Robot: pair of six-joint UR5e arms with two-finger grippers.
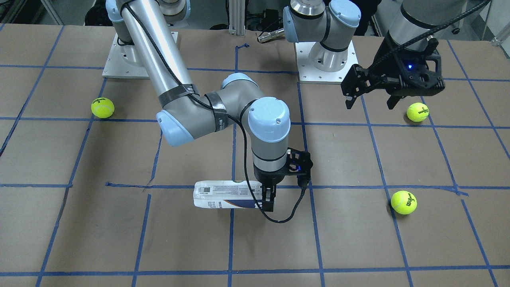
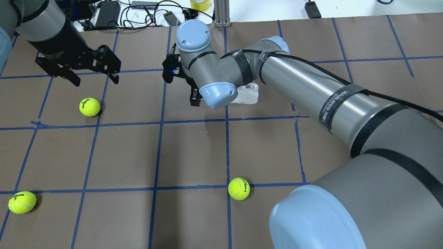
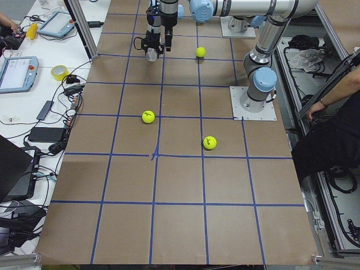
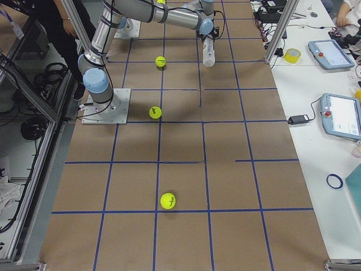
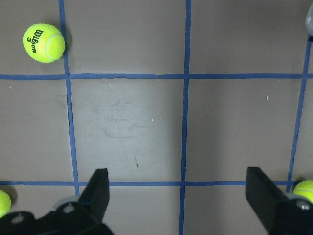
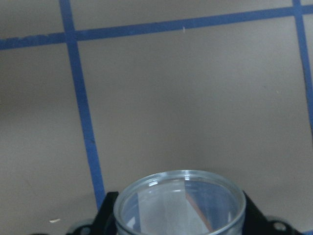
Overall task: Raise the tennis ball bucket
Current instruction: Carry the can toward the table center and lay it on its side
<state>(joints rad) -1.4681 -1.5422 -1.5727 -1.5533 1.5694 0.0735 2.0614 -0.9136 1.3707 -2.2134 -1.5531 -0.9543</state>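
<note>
One tennis ball bucket (image 1: pixel 221 195), five Wilson tennis balls (image 1: pixel 102 108) (image 1: pixel 417 112) (image 1: pixel 403 202), two grippers. The right gripper (image 1: pixel 267 199) clamps one end of the bucket, which lies level mid-table, toward the operators' edge (whether it clears the paper, I cannot tell). The left gripper (image 1: pixel 368 101) hangs spread and empty. The table (image 1: pixel 119 239) is covered in brown paper with a blue tape grid (image 1: pixel 230 247). Two teach pendants (image 4: pixel 341 116) lie on the white side bench (image 4: pixel 304 152).

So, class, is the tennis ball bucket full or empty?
Empty: the tennis ball bucket shows no balls through its clear wall, front or right wrist view.
</note>
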